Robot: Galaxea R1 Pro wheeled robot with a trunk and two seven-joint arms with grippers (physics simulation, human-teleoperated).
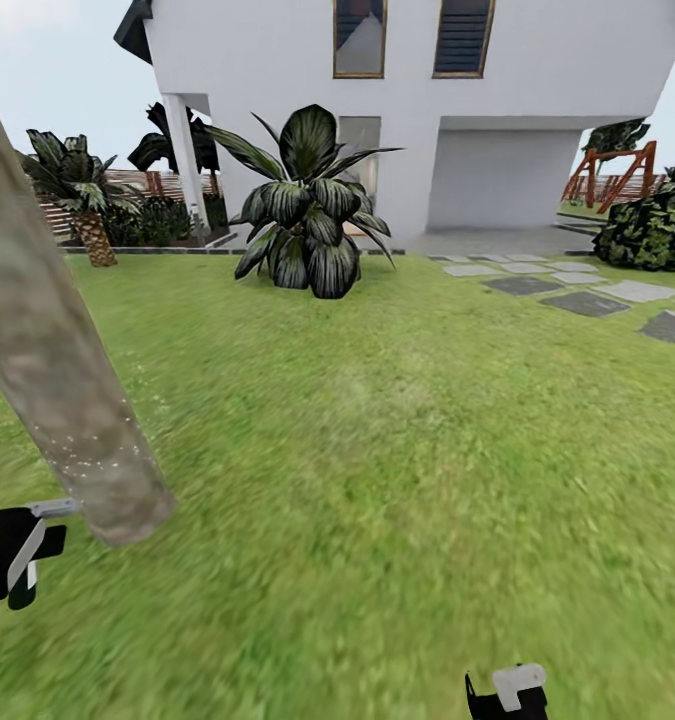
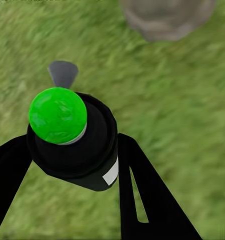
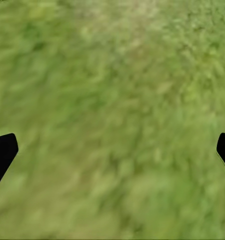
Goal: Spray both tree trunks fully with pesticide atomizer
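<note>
The tree trunk (image 1: 52,400) leans across the near left of the lawn (image 1: 377,450), a thick column of mottled beige-grey bark, and fine white speckles of pesticide (image 1: 97,455) dot its lower part just above where it meets the grass. Right beside the foot of that trunk, on its outer side, the left gripper (image 1: 17,560) is clamped around the pesticide atomizer (image 2: 75,137): in the left wrist view the two black fingers (image 2: 142,200) press on either side of a near-black bottle, whose top here glows bright green rather than red, with a small grey nozzle pointing toward the trunk's base (image 2: 165,17). A white label patch shows on the bottle's side, but no writing on it can be read. Well away from the trunk, toward the near right of the grass, the right gripper (image 1: 507,695) hangs low with nothing in it; in the right wrist view its finger tips (image 3: 2,152) stand wide apart over bare grass. Far beyond the trunk, a big dark broad-leaved plant (image 1: 307,205) stands before the white house (image 1: 427,110), with grey stepping stones (image 1: 582,300) off to its right and a slatted fence (image 1: 127,195) behind a small palm (image 1: 82,195).
</note>
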